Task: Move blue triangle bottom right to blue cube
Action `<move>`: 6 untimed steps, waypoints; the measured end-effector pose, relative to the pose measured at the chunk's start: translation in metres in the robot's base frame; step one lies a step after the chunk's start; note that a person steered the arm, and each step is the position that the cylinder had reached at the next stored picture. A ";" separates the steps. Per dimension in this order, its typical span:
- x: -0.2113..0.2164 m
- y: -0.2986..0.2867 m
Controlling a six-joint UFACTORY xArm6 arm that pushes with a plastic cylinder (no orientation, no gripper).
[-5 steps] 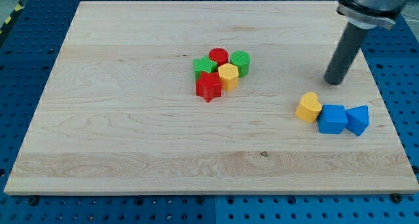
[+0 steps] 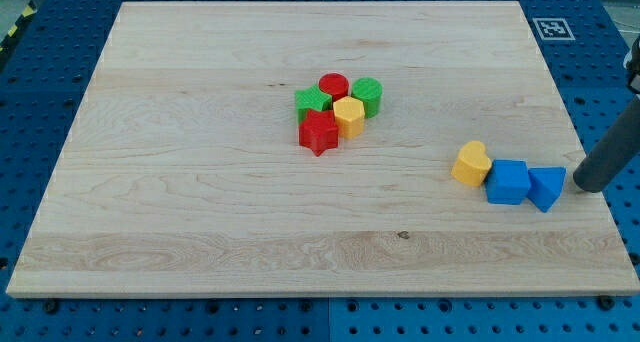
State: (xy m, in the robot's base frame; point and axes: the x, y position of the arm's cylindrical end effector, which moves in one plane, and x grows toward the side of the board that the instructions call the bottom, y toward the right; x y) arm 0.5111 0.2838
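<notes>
The blue triangle [image 2: 546, 187] lies near the board's right edge, touching the right side of the blue cube [image 2: 508, 181]. A yellow heart-shaped block [image 2: 471, 164] touches the cube's left side. My tip [image 2: 586, 186] stands just to the right of the blue triangle, a small gap away, at the board's right edge.
A cluster sits at the board's middle: red cylinder [image 2: 334, 86], green cylinder [image 2: 367, 96], green star [image 2: 313, 103], yellow hexagon [image 2: 349, 114] and red star [image 2: 319, 133]. The wooden board [image 2: 200, 182] rests on a blue perforated table. A marker tag [image 2: 551, 28] lies at the top right.
My tip has moved from behind the blue blocks toward the front and to the right, to beside the blue triangle's right side. The blue triangle has turned and shifted slightly; the other blocks have not moved.
</notes>
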 end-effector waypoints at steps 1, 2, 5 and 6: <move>-0.001 0.000; -0.001 -0.006; 0.014 -0.047; 0.024 -0.063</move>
